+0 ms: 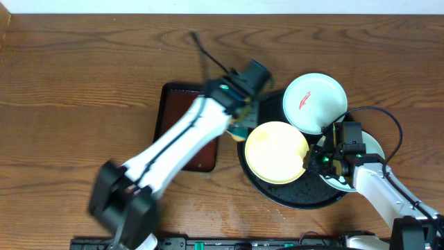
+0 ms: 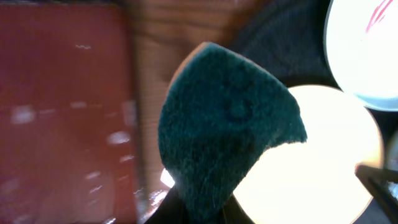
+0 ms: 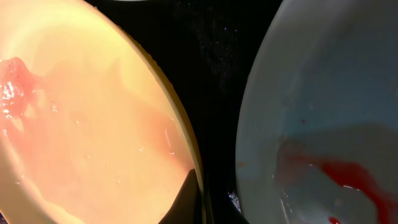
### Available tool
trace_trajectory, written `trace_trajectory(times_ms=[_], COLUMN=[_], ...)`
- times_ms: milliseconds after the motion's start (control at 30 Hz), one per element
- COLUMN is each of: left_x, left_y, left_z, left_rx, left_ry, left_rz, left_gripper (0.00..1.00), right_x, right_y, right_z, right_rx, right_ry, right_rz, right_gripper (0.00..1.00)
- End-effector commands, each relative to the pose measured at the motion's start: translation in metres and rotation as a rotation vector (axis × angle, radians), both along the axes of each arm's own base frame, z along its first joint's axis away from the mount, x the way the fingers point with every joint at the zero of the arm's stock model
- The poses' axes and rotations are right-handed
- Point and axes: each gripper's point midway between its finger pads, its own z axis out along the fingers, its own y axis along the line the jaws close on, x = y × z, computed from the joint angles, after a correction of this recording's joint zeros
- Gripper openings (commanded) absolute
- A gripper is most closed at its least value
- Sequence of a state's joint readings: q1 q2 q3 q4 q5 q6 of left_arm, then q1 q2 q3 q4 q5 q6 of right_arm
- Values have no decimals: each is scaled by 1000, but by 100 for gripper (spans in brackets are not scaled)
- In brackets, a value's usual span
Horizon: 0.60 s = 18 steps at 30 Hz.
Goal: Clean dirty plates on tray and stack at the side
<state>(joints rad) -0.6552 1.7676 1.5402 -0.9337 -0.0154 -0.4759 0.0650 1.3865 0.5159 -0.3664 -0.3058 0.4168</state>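
The black tray (image 1: 295, 198) holds a pale yellow plate (image 1: 276, 151) with a red smear (image 3: 12, 87). My right gripper (image 1: 310, 161) is shut on this plate's right rim (image 3: 198, 199). A white plate (image 1: 314, 103) with a red streak leans over the tray's far edge. A pale mint plate (image 3: 323, 93), also smeared red, lies beside the yellow one, mostly under my right arm (image 1: 373, 144). My left gripper (image 1: 243, 121) is shut on a dark green sponge (image 2: 230, 124), which hangs over the yellow plate's left edge (image 2: 311, 168).
A small red-brown rectangular tray (image 1: 182, 111) lies left of the black tray, partly under my left arm. A black cable (image 1: 202, 50) sticks up from my left arm. Bare wooden table (image 1: 69, 90) stretches to the left.
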Motion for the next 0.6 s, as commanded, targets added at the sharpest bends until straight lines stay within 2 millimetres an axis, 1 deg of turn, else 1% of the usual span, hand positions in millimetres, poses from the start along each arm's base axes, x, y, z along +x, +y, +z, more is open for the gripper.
trace_trajectory(times_ms=[0,67,167,233,267,300,367,433,567], left_x=[13,15,17,17,16,16,14,14,14], left_y=[38,64,96,113,119,125,131,130,128], left_z=[21,17,2,-11,-17,-23,-34,-39,-39], left_rx=[32,55,79,91,91,91,75,42,15], left_ry=[-33,2,55,81,93,102,121,137,140], left_rz=[44,100,177,215,227,242,261,257,250], left_gripper=[8,8,8,15,17,24,29,31,32], right_x=[1,6,16,22,23,25,27,28,31], right_y=[-10,-9,-10,-14,-17,-19,-24,-27,-27], right_z=[-1,10,32,48,56,64,81,97,125], right_rx=[-74,-75,-94,-147,-185,-226,-315,-407,-561], right_ry=[-3,-15,-53,-82,-96,-110,-142,-177,-255], right_rz=[30,29,33,34,34,35,40,48,70], right_gripper=[1,1,1,1,1,1,1,1,1])
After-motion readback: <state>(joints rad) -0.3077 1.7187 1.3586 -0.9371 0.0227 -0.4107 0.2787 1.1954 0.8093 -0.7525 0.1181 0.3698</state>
